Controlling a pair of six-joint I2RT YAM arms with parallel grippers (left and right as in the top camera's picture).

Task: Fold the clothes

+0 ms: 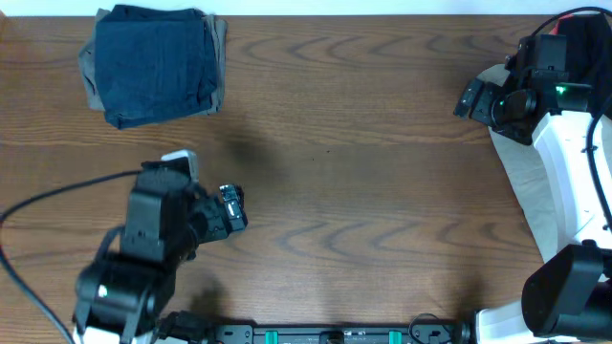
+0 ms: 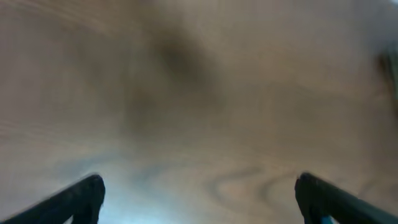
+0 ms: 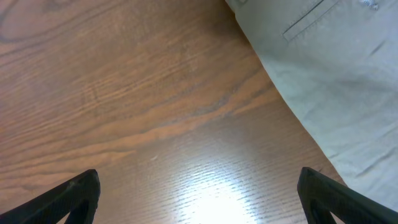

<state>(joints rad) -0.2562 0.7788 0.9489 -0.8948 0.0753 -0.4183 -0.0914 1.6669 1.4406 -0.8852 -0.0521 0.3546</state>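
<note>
A folded pile of clothes, dark blue denim on top of a grey garment, lies at the table's far left corner. A pale beige garment lies unfolded at the right edge, partly under the right arm; it also shows in the right wrist view. My left gripper is open and empty above bare wood, well in front of the folded pile. My right gripper is open and empty over bare wood just left of the beige garment.
The brown wooden table spans the view. A black cable runs along the left side by the left arm. The right arm's white link hangs over the beige garment.
</note>
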